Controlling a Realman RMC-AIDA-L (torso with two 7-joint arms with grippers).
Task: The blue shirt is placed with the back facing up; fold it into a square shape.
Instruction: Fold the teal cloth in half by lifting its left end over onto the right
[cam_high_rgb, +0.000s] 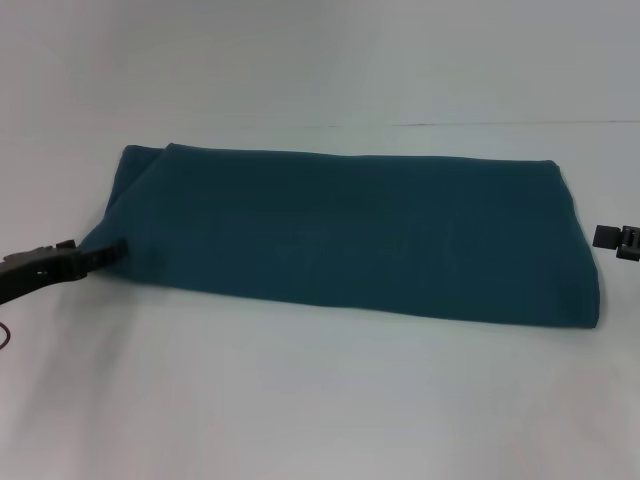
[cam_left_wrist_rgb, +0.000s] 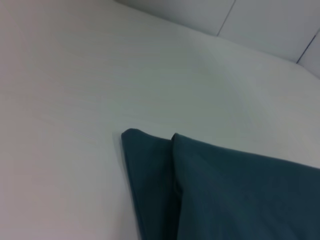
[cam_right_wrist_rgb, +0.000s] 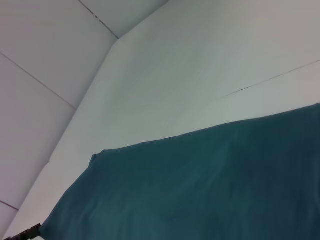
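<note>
- While the large dark teal-blue shirt (cam_high_rgb: 350, 235) of soft plain fabric lies across the middle of the white table (cam_high_rgb: 300, 400), it already reads as a long, flat band running from the robot's left to its right, with no sleeves sticking out.
- At the band's left end, the left wrist view shows two layered edges (cam_left_wrist_rgb: 165, 165), one lapped over the other, which suggests the sides and sleeves are already folded in.
- So, as a judgement, the first folds are done; what is left is to bring the long band end over end until it is a square.
- Low at the shirt's left end, the black left gripper (cam_high_rgb: 108, 250) has its tips touching the near corner of the cloth; whether its fingers are parted or closed on the fabric I cannot tell.
- Just beyond the shirt's right end, the black right gripper (cam_high_rgb: 618, 240) shows only partly at the edge of the head view, close to the cloth but apart from it; how its fingers stand cannot be told either.
- Neither wrist view shows that arm's own fingers; they show shirt and table, and the right one also the tip of the left gripper.
</note>
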